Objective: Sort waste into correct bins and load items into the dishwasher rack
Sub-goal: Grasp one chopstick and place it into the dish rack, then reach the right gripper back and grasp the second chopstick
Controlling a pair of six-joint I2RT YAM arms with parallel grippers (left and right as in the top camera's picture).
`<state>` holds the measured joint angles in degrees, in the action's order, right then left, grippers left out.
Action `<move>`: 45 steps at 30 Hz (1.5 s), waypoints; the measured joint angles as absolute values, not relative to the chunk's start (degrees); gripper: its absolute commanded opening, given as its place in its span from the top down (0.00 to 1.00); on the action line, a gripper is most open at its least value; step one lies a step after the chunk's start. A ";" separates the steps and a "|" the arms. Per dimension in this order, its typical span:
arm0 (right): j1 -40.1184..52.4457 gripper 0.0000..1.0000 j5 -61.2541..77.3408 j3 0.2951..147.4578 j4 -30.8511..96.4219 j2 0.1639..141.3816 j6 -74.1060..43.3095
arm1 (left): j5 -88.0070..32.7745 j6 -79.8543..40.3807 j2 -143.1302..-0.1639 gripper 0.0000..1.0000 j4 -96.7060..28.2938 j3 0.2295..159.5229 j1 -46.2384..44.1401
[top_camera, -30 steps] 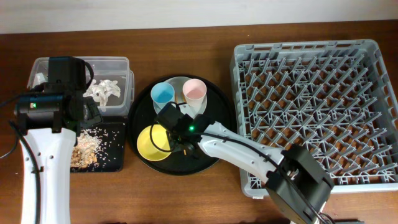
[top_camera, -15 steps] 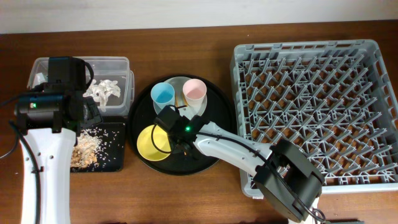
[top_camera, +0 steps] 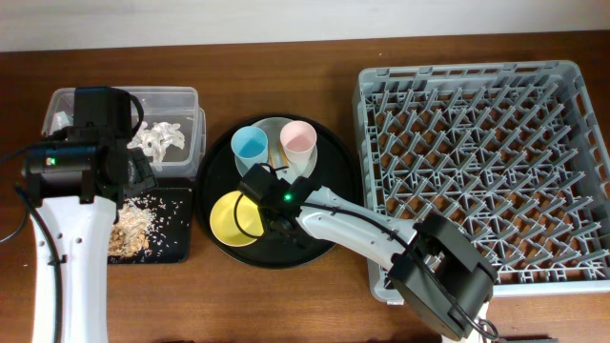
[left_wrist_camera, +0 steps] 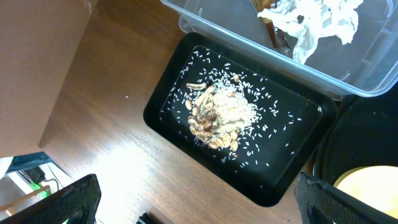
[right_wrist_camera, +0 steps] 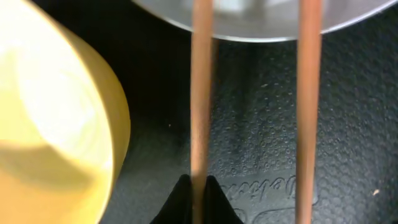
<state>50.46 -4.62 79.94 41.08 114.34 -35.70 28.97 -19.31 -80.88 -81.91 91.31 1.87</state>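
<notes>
1. This looks like a robotics lab bench laid out as a dish-clearing station.
2. A left arm (top_camera: 62, 257) and a right arm (top_camera: 353, 229), both white and black robot arms, reach in from the near side over a brown wooden table (top_camera: 191, 295). A plain pale wall (top_camera: 286, 14) runs along its far edge.
3. On the right sits a grey catering-style dishwasher rack (top_camera: 467, 69).
4. In the middle, a round black tray (top_camera: 334, 171) carries tableware: a yellow bowl (top_camera: 235, 217), blue cup (top_camera: 250, 145), pink cup (top_camera: 297, 139), plate (top_camera: 274, 125) and chopsticks (right_wrist_camera: 309, 93).
5. On the left, waste is sorted: crumpled tissue (left_wrist_camera: 317, 22) lies in a clear tub (top_camera: 172, 92), and food scraps (left_wrist_camera: 217, 115) in a shallow black tray (top_camera: 181, 243).
</notes>
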 measured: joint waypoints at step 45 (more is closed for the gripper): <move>23.66 0.95 -4.67 88.47 78.37 100.97 -23.11 | 28.97 -19.29 -80.88 0.01 -81.91 91.31 1.87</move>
<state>23.66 -4.67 88.47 78.37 100.97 -23.11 28.97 -19.29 -80.88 -81.91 91.31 1.87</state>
